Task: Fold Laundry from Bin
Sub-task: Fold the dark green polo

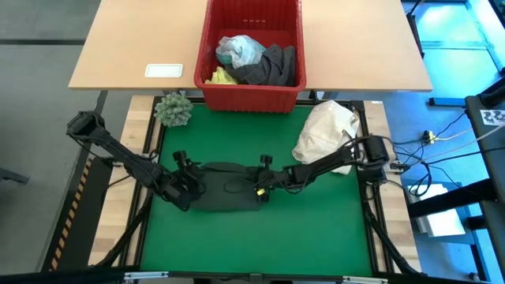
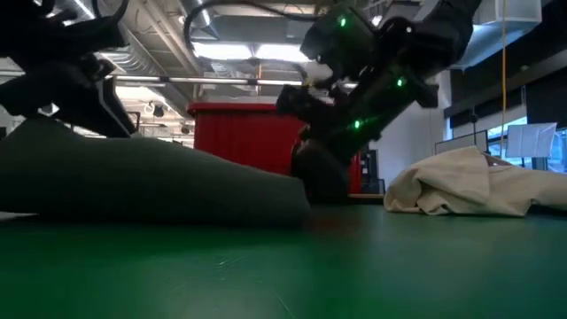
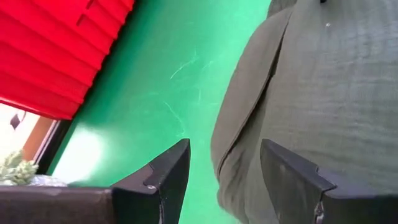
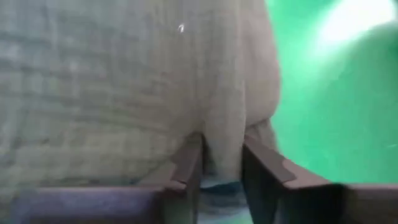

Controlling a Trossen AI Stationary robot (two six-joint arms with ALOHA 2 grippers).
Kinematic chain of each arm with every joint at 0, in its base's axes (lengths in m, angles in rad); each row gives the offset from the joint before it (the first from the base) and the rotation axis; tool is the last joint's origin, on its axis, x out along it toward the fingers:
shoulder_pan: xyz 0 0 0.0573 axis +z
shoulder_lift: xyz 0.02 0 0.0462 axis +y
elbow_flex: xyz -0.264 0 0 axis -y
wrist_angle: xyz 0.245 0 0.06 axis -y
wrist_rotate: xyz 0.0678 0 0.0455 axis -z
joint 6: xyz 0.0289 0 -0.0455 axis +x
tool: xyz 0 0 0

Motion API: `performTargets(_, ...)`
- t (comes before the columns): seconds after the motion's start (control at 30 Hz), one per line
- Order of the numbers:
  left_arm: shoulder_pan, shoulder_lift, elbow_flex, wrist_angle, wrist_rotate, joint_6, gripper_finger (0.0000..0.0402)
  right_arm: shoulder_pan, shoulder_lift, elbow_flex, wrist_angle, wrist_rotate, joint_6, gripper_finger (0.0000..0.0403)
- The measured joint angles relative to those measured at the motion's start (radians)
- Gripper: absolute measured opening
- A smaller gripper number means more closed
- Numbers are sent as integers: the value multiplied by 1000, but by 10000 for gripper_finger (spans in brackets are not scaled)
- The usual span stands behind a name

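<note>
High view: dark green-black garment point(image 1: 225, 186) flat on surface; left gripper point(image 1: 183, 188) spread empty, right gripper point(image 1: 264, 192) narrowly straddling its edge, which risks dragging the fold open.

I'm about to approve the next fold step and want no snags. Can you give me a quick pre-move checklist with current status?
1. Dark green garment lying on the green mat: ok.
2. Left end effector open, cloth edge between its fingers: ok.
3. Right end effector free of the garment: not ok, a fold sits between its fingers.
4. Cream-white bundle apart from the garment: ok.
5. Remaining laundry inside the red bin: ok.
</note>
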Motion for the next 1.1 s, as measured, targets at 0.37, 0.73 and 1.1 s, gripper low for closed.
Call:
performTargets(0.37,-27,0,115,15,56,49,189,0,-125,2,-52,80,-2,169)
performTargets(0.73,-162,0,125,176,111,11,189,8,-126,3,230,-263,65,170)
performTargets(1.1,-188,0,125,193,44,-10,189,12,-126,4,292,-264,62,170)
